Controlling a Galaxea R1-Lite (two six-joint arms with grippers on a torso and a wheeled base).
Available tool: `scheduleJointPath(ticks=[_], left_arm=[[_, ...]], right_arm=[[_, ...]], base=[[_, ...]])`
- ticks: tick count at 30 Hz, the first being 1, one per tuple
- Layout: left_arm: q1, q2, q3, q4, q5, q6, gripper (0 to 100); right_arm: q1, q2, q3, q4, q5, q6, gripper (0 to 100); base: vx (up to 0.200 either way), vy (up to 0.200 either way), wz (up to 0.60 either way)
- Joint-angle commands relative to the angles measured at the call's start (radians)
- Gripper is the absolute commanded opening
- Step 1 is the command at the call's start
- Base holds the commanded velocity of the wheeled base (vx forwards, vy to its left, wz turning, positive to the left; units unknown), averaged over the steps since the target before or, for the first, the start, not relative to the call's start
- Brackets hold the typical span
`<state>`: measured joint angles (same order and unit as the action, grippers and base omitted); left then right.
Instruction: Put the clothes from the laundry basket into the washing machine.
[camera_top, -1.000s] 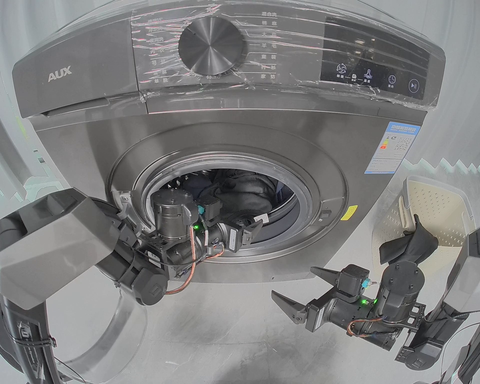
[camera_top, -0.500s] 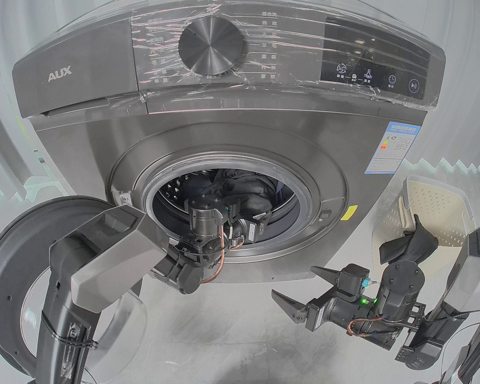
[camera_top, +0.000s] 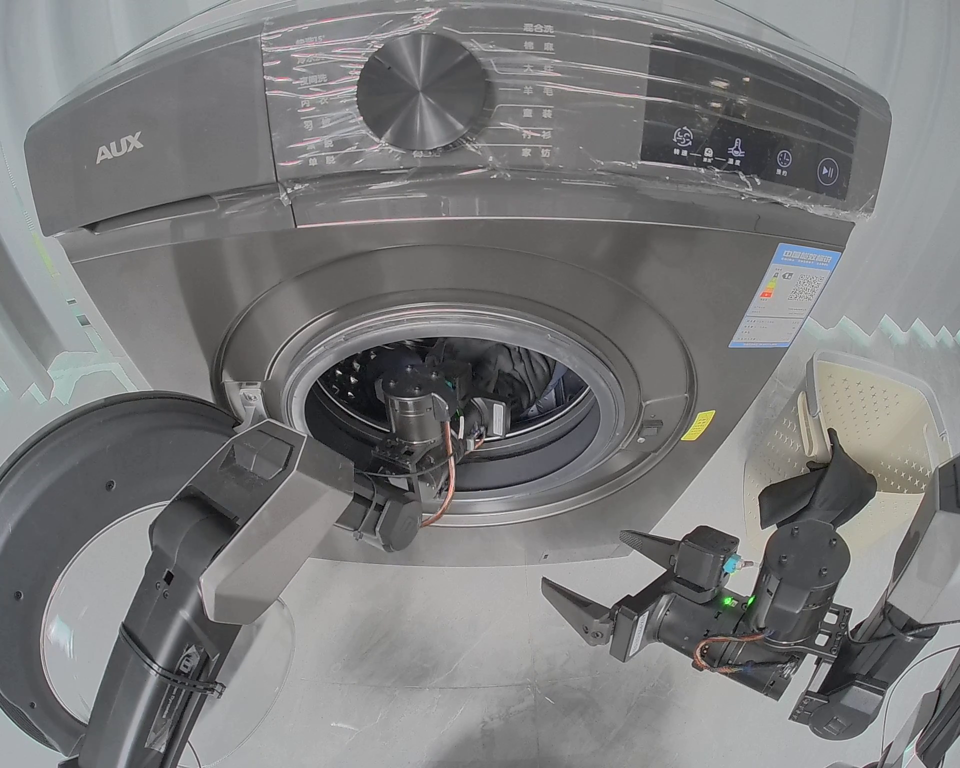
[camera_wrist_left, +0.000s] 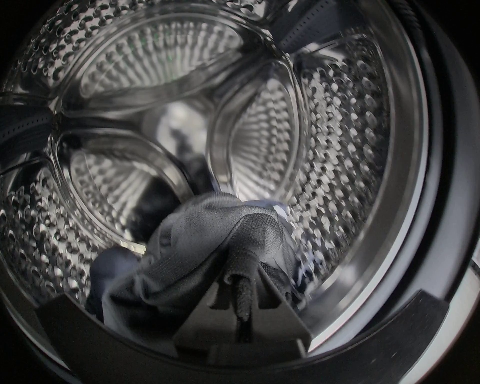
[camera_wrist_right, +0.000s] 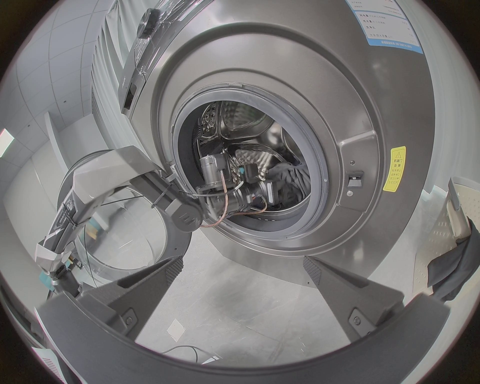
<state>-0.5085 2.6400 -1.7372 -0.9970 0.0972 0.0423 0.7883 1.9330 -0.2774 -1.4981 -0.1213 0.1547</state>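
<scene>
LAUNDRY ROOM: I am working the L arm thru the round opening of the silver-grey front-loading washing machine (camera_top: 480, 270). Its left pincer (camera_wrist_left: 243, 274) is sitting inside the shiny dimpled steel drum (camera_wrist_left: 260, 145), tips pressing nearly together on a fold of the crumpled grey cloth garment (camera_wrist_left: 200, 235). The rest of that garment is bunching just ahead of the tips, deeper into the drum, w/ a narrow strip of fabric trailing back btwn the fingers. In the head view the cloth is lying beyond the pincer and a bit to the R.

That is the relation I am judging the next move on. The load is sitting past the door ring (camera_top: 600, 350), so I am reckoning that parting the tips where they are should drop it inside the drum, not on the ring.

Over the pale floor (camera_top: 450, 640) in front of the machine I am holding the right pincer (camera_top: 585, 562) spread wide w/ nothing in it. Its tips are pointing L, away from the cream perforated plastic laundry basket (camera_top: 880, 400) at far R. A dark cloth garment (camera_top: 820, 490) is hanging over the basket's near rim, just behind the R wrist and well apart from the L arm. The R arm is looking the nearer one for it, tho I am expecting it to need turning round first.
</scene>
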Motion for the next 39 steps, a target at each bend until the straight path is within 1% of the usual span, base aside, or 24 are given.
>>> scheduleJointPath(ticks=[1,9,10,13,14,16,17,18,21,25,27,30,31,32,35,39], left_arm=[[0.056,0.164,-0.263,0.035,0.055,-0.004,0],[0.056,0.156,-0.263,0.035,0.055,-0.010,0],[0.053,0.153,-0.263,0.035,0.055,-0.013,100],[0.042,0.146,-0.263,0.035,0.055,-0.019,100],[0.035,0.129,-0.248,0.035,0.055,-0.029,100],[0.024,0.077,-0.170,0.037,0.055,-0.048,100],[0.019,0.061,-0.142,0.037,0.055,-0.053,100],[0.010,0.025,-0.077,0.035,0.052,-0.059,100],[0.001,-0.035,0.033,0.023,0.042,-0.061,100],[-0.013,-0.109,0.165,-0.017,0.044,-0.062,100],[-0.025,-0.167,0.271,-0.043,0.044,-0.061,100],[-0.033,-0.238,0.387,-0.069,0.048,-0.059,100],[-0.033,-0.238,0.387,-0.069,0.048,-0.059,100],[-0.036,-0.290,0.478,-0.097,0.050,-0.052,100],[-0.048,-0.384,0.614,-0.132,0.048,-0.052,100],[-0.081,-0.486,0.774,-0.192,0.039,-0.061,100]], right_arm=[[0.002,0.001,-0.002,-0.001,0.000,0.000,100],[0.002,0.008,-0.003,-0.001,0.000,0.000,100],[0.002,0.008,-0.003,-0.001,0.000,0.000,100],[0.000,0.006,-0.003,-0.001,0.000,0.000,100],[0.000,0.006,-0.002,-0.001,0.000,0.000,100],[-0.001,0.006,-0.002,-0.001,0.000,0.000,100],[-0.001,0.006,-0.002,-0.001,0.000,0.000,100],[-0.001,0.008,-0.002,-0.001,0.000,0.000,100],[-0.003,0.006,-0.002,-0.001,0.002,0.000,100],[-0.004,0.006,0.001,-0.001,0.002,0.000,100],[-0.004,0.006,0.006,-0.001,0.002,0.000,100],[-0.008,0.006,0.012,0.001,0.002,0.000,100],[-0.008,0.006,0.012,0.001,0.002,0.000,100],[-0.008,0.003,0.017,0.001,0.002,0.000,100],[-0.011,-0.002,0.024,0.001,0.002,0.000,100],[-0.012,-0.009,0.040,0.001,0.002,0.000,100]], base=[[0.000,0.000,0.00],[0.000,0.000,0.00],[0.000,0.000,0.00],[0.000,0.000,0.00],[0.000,0.000,0.00],[0.000,0.000,0.00],[0.000,0.000,0.00],[0.000,0.000,0.00],[0.000,0.000,0.00],[0.000,0.000,0.00],[0.000,0.000,0.00],[0.000,0.000,0.00],[0.000,0.000,0.00],[0.000,0.000,0.00],[0.000,0.000,0.00],[0.000,0.000,0.00]])
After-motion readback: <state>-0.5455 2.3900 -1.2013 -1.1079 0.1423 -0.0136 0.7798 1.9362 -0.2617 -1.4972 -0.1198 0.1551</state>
